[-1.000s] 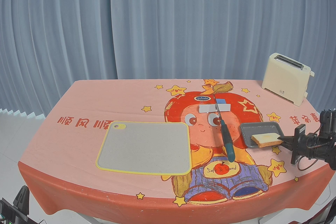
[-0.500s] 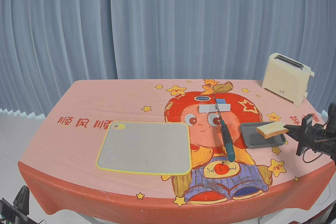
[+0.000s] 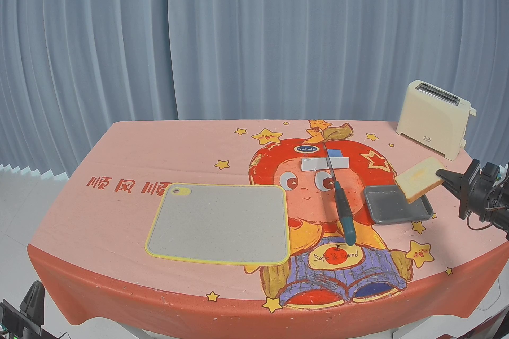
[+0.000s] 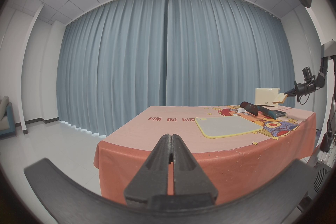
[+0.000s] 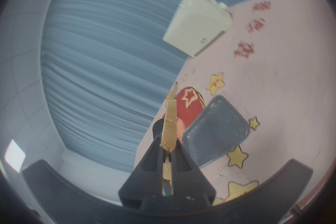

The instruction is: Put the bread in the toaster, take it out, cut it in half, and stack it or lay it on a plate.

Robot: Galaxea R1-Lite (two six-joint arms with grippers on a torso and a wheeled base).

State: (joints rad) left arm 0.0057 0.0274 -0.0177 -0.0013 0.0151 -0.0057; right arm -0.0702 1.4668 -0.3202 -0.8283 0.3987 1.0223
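A slice of bread (image 3: 420, 178) hangs tilted in the air above the far right corner of the grey plate (image 3: 389, 205), with my right gripper (image 3: 444, 178) shut on its edge. Edge-on, the bread (image 5: 170, 125) stands between the right gripper's (image 5: 168, 147) fingers, over the plate (image 5: 215, 130). The cream toaster (image 3: 433, 118) stands at the table's back right, its slot facing up, also seen as the toaster (image 5: 196, 22). A teal-handled knife (image 3: 342, 205) lies left of the plate. My left gripper (image 4: 171, 151) is shut and empty, low off the table's left end.
A grey cutting board with a yellow rim (image 3: 220, 222) lies at the front middle of the pink printed tablecloth. A small white block (image 3: 325, 163) sits under the knife blade. Blue curtains close off the back.
My right gripper lifted the bread off the plate, carried it up and toward the toaster, and tilted it from flat toward upright. The left arm kept still.
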